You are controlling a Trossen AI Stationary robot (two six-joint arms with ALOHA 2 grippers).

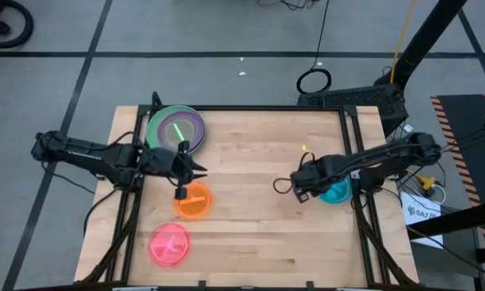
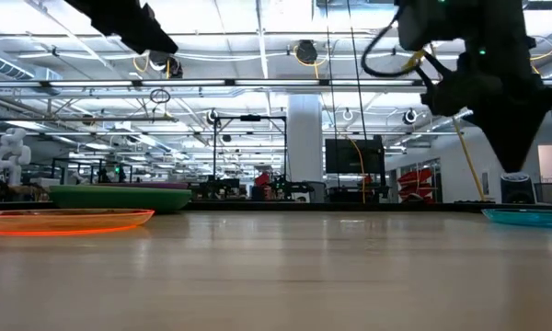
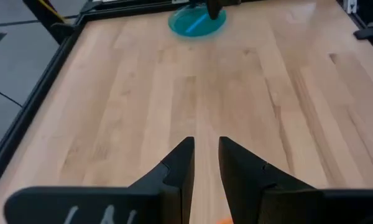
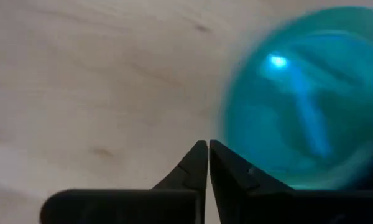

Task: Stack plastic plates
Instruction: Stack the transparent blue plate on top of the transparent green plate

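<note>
Grip first: right end effector (image 4: 208,144) sits clenched on nothing beside teal plate (image 4: 311,106), so we reopen & straddle its rim; left end effector (image 3: 206,144) slightly parted, empty.

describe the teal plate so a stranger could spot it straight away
Start at the wooden table and go to its right edge, where the right gripper hangs. The teal plate lies flat beside it, the only blue-green one, far from the other plates.

The table (image 1: 250,234) centre is left unobstructed. The left side is occupied by the stacked plates (image 1: 176,128), orange plate (image 1: 193,201) and pink plate (image 1: 170,243); the right edge by the teal plate (image 1: 337,192).
</note>
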